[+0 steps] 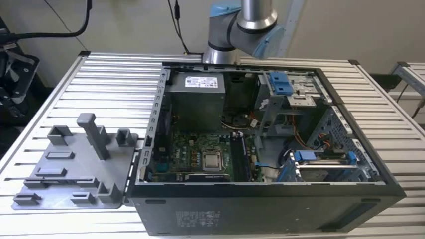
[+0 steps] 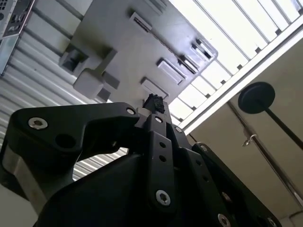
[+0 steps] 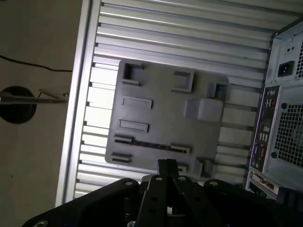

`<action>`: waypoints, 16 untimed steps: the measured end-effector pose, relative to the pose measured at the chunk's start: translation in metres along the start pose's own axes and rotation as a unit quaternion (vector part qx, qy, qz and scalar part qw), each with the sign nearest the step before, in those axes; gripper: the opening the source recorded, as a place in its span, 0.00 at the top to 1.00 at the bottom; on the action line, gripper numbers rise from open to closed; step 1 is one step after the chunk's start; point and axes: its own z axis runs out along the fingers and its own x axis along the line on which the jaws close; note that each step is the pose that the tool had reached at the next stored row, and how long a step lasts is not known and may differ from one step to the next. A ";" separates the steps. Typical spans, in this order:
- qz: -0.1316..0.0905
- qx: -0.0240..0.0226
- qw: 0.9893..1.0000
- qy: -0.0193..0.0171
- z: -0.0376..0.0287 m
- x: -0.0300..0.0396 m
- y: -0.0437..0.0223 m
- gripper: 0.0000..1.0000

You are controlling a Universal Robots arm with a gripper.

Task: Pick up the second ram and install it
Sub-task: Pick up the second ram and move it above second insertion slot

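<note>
Computer case (image 1: 265, 199), black, lying on its side with the side panel off, its interior facing up. Inside, by size: a grey power supply (image 1: 196, 104) at the far end; a green motherboard (image 1: 192, 157) on the floor of the case, carrying a square silver processor (image 1: 212, 160); a metal drive cage (image 1: 282, 82) with blue tabs; a blue bracket (image 1: 319, 157) near the far edge; and orange cables (image 1: 312, 142) between the two. A light-grey tray (image 1: 66, 191) sits just beside the case, on the exterior view's left. It bears upright posts (image 1: 89, 129), shallow rectangular pockets (image 1: 58, 155) and small slotted holders. The second ram (image 3: 149, 144) appears as a thin dark strip on edge along the tray, between two of those holders. The gripper (image 3: 166, 165) (image 2: 154, 101) hangs over the tray in both wrist views, near the strip but apart from it. Its fingers are drawn together, with no gap visible at the tips and nothing seen between them. The arm (image 1: 242, 30), grey with light-blue joints, rises at the table's far edge. Case and tray rest on a slatted aluminium table (image 1: 113, 74). Beyond it are a pale wall, a black cable (image 1: 66, 32) and the round black base (image 3: 16, 104) of a stand on the floor.
</note>
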 end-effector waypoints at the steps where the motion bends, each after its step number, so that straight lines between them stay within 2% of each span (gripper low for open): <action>1: -0.004 0.000 1.000 0.000 0.0000 0.0000 0.0000 0.89; 9: -0.032 0.000 0.999 0.002 0.0000 0.0000 0.0000 0.89; 16: -0.058 -0.001 0.998 0.003 0.0000 0.0000 0.0000 0.89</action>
